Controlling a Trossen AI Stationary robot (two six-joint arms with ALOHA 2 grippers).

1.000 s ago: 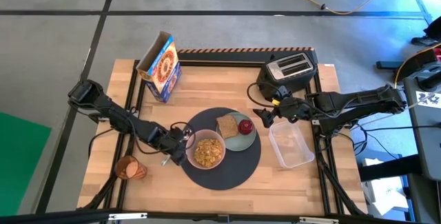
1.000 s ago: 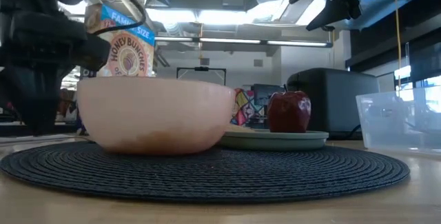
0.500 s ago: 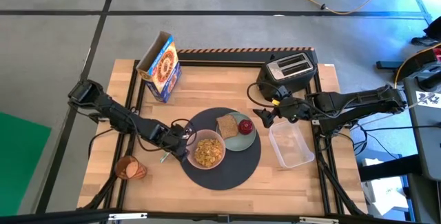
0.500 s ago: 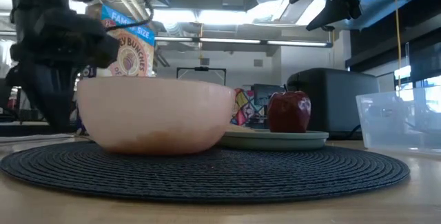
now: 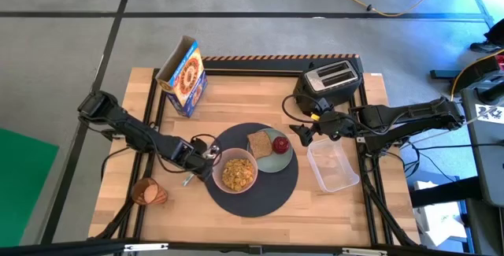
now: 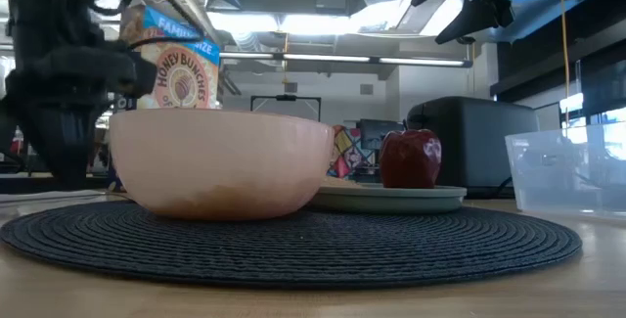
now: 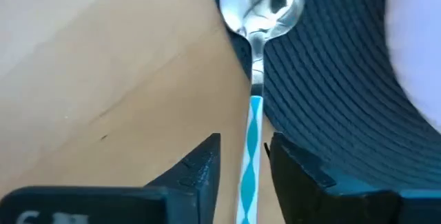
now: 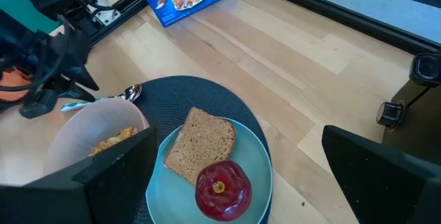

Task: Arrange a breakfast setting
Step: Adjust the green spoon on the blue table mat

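Left wrist view — spoon (image 7: 256, 100) handle between left gripper's (image 7: 242, 165) parted fingers — untouched.

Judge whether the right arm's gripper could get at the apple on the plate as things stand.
Probably yes: the right gripper hangs open just beside the plate, and the apple sits on its near side, uncovered, with nothing between them.

Toaster (image 5: 335, 79), cereal box (image 5: 184, 77), plastic tub (image 5: 333, 165)

left gripper (image 5: 206, 154) close beside the pink bowl (image 5: 238, 172), spoon (image 7: 256, 79) between its fingers
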